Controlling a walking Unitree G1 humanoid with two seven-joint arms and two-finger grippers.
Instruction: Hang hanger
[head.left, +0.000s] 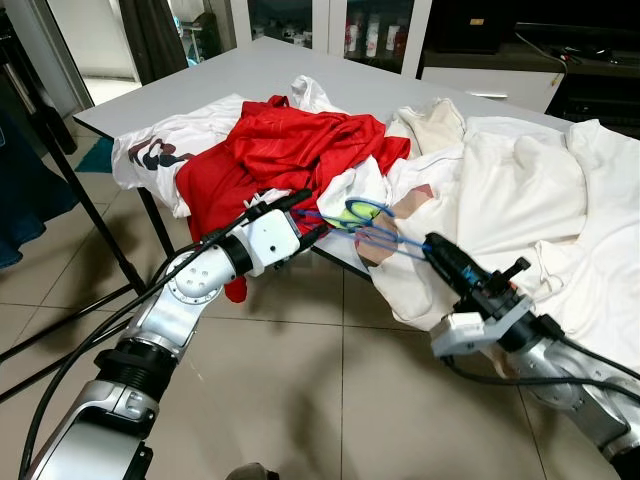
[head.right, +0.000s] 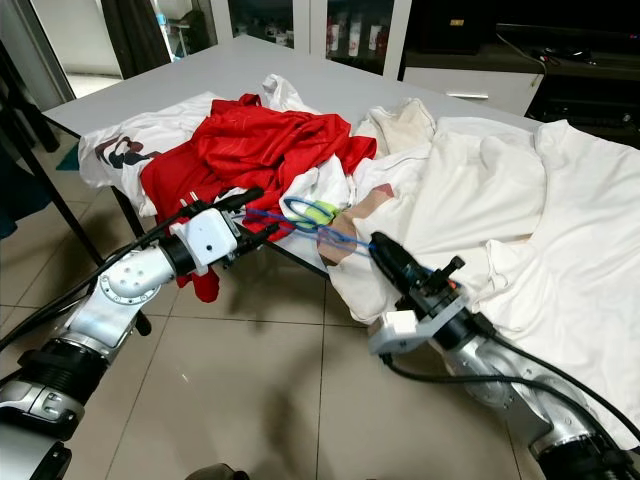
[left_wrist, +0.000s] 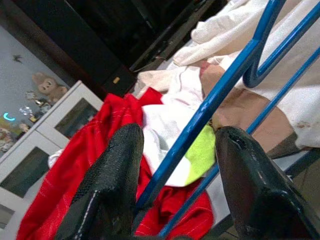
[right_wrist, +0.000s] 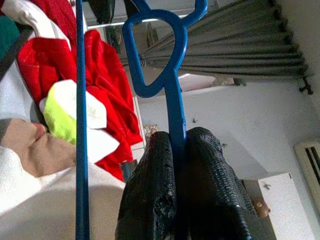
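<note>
A blue plastic hanger (head.left: 372, 228) hangs in the air off the table's near edge, between my two grippers. My right gripper (head.left: 432, 243) is shut on one thin blue bar of it (right_wrist: 172, 100), black fingers (right_wrist: 150, 190) pressed together around the bar. My left gripper (head.left: 310, 212) is open; its fingers (left_wrist: 120, 165) stand wide apart with another hanger bar (left_wrist: 215, 95) passing between them, not clamped. Behind the hanger lies a heap of clothes: a red garment (head.left: 290, 145), white shirts (head.left: 520, 190) and a yellow-green patch (left_wrist: 202, 155).
The grey table (head.left: 200, 85) carries the clothes, which spill over its near edge. A black rack pole (head.left: 70, 190) and a dark blue garment (head.left: 20, 200) stand at the left. Glass-door cabinets (head.left: 340, 25) line the back. Tiled floor (head.left: 300, 380) lies below my arms.
</note>
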